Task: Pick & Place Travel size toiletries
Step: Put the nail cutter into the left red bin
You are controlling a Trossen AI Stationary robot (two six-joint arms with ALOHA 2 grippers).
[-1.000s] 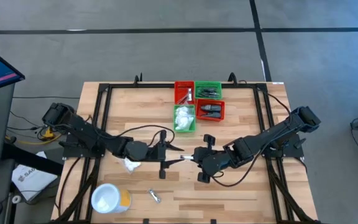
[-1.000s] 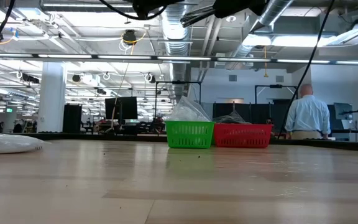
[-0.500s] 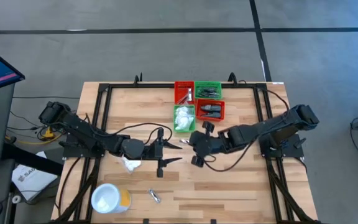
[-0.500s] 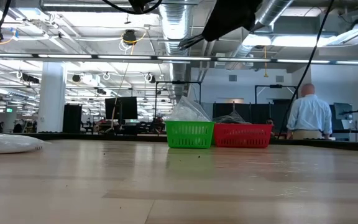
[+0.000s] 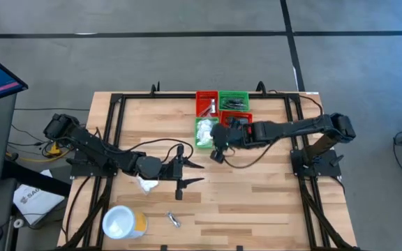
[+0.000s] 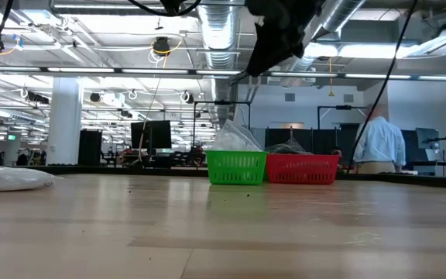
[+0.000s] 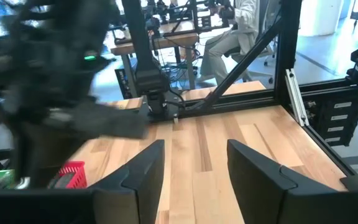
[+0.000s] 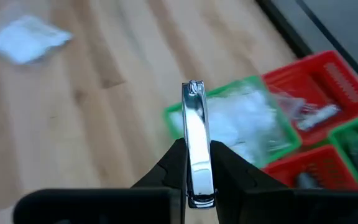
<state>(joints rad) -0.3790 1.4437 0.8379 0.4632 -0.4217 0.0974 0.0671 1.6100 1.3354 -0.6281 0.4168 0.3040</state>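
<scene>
Our right gripper (image 8: 194, 163), clamped on a silver clipper (image 8: 194, 140), has swung from mid-table to the bins (image 5: 222, 117), so release looks near. Our left gripper (image 5: 184, 171) waits open beside a white packet (image 5: 147, 185).

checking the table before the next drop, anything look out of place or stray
Mostly tidy. A white packet and a small silver item lie loose on the wood, away from the bins. The right gripper holds a silver nail clipper near them.

Four small plastic bins are sitting grouped: two red (image 5: 206, 103), two green (image 5: 234, 101). One white round tub (image 5: 121, 223). Two dark arms working.
</scene>
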